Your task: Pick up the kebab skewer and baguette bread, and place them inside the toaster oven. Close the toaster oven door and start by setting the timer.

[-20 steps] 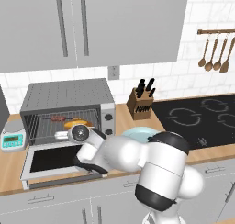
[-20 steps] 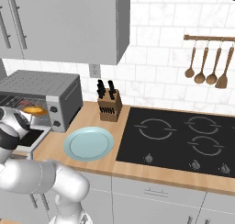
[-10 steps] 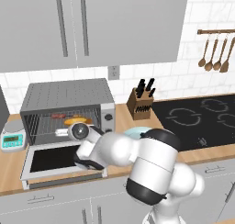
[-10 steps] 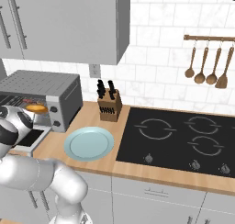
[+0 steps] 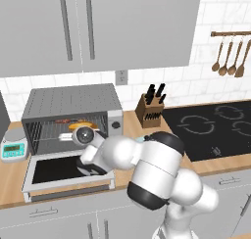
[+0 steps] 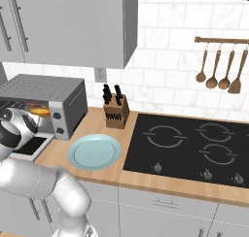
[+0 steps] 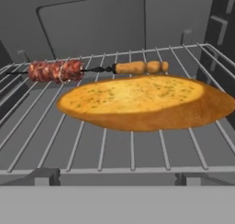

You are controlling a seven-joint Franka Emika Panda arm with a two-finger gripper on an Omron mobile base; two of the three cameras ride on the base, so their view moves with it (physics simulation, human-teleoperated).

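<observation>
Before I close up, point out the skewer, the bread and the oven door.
kebab skewer (image 7: 55,70), hand view, on the meat chunks.
baguette bread (image 7: 137,101), hand view, middle of its top.
toaster oven door (image 5: 54,169), left base view, on the dark glass.

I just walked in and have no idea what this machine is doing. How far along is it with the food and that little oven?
Both foods look loaded: the kebab skewer and baguette bread lie on the wire rack inside the toaster oven. The arm is at the oven's mouth; whether its pincer is open I cannot tell. Left: the toaster oven door hangs open and needs shutting, then a knob turned for the timer.
</observation>
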